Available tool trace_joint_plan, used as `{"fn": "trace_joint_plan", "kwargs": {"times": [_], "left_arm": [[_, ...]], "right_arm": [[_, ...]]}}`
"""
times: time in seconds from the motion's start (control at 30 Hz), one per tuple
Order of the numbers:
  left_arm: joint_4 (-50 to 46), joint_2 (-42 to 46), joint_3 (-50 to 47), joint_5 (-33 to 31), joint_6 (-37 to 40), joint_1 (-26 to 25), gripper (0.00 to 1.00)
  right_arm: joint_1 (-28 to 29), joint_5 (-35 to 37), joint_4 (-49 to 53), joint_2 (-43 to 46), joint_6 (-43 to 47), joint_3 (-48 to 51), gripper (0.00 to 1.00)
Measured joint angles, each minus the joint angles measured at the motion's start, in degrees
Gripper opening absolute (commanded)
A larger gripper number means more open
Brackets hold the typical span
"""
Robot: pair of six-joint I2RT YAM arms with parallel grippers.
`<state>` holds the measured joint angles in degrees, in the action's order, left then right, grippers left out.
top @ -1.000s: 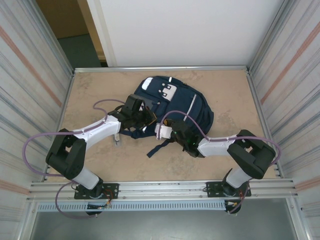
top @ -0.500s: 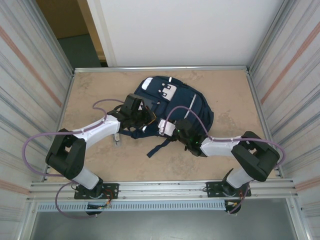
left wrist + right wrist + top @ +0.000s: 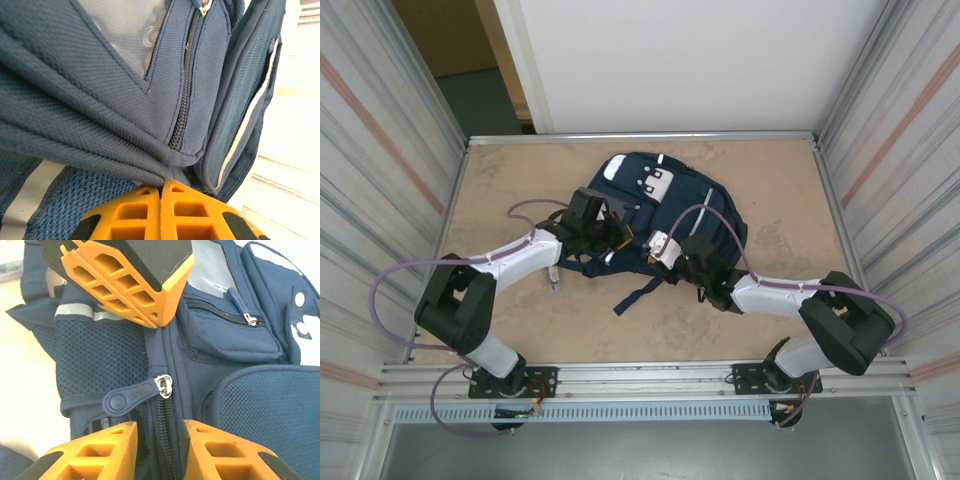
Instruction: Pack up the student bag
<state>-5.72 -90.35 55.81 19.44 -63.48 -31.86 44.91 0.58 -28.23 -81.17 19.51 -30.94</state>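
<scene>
The student bag (image 3: 670,205), navy with thin pale stripes, lies at the middle back of the table. My left gripper (image 3: 616,238) is shut on a fold of the student bag's fabric (image 3: 100,145) at its near-left edge, beside a zipper (image 3: 182,100). Its orange fingers (image 3: 125,285) show at the top of the right wrist view. My right gripper (image 3: 666,250) rests at the bag's near edge. It stands open, its fingers (image 3: 220,455) straddling a zipper track just below the slider (image 3: 163,386) and its navy pull tab (image 3: 131,397). Nothing is held.
A dark strap (image 3: 638,293) trails from the bag toward the near side. Metal walls (image 3: 445,200) close in the tan table (image 3: 790,200) on left and right. A small zipped pocket (image 3: 227,335) sits on the bag above the right fingers.
My right gripper has turned, staying at the bag's near edge. The left gripper has kept its hold and place.
</scene>
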Motion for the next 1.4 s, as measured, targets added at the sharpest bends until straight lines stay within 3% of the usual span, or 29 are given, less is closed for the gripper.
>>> {"fn": "trace_joint_plan", "kwargs": {"times": [0.23,0.4,0.9,1.4], "left_arm": [[0.20,-0.20,0.00,0.31,-0.87,0.00,0.00],[0.48,-0.20,0.00,0.42,-1.11,-0.02,0.00],[1.31,-0.20,-0.15,0.50,-1.27,-0.13,0.00],[1.95,-0.20,-0.66,0.50,-1.27,-0.13,0.00]], "right_arm": [[-0.90,-2.67,0.42,0.00,0.50,0.00,0.43],[1.79,-0.87,-1.11,-1.11,4.74,0.57,0.49],[6.54,9.99,-8.24,-5.49,13.00,0.63,0.50],[8.70,13.18,-10.88,-8.72,14.05,0.02,0.48]]}}
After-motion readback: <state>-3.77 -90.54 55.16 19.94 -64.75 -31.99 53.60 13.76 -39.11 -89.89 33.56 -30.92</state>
